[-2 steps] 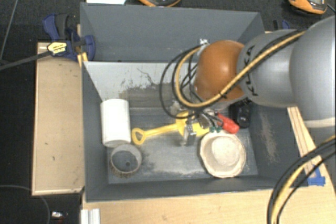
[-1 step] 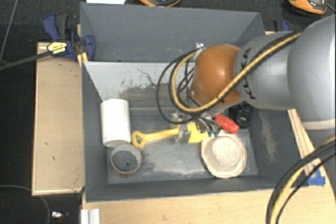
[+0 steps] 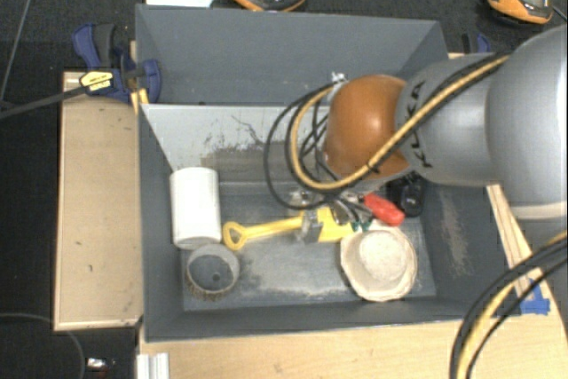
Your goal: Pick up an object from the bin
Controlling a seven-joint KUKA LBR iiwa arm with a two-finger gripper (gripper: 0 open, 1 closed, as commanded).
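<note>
Yellow shovel [image 3: 266,231] on scuffed grey bin floor [image 3: 284,269], gripper [image 3: 312,225] above

I am seeing my arm's gripper [image 3: 312,225] hanging over a yellow toy shovel [image 3: 266,230] lying between a white cylinder [image 3: 195,206] and a white bowl [image 3: 380,264]

One camera is looking steeply down into the grey bin [image 3: 266,49] from above its near edge, the arm [image 3: 506,129] reaching in at right.

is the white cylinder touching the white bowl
Apart. The camera view shows the white cylinder at left and the white bowl at right, with a yellow tool lying between them.
</note>
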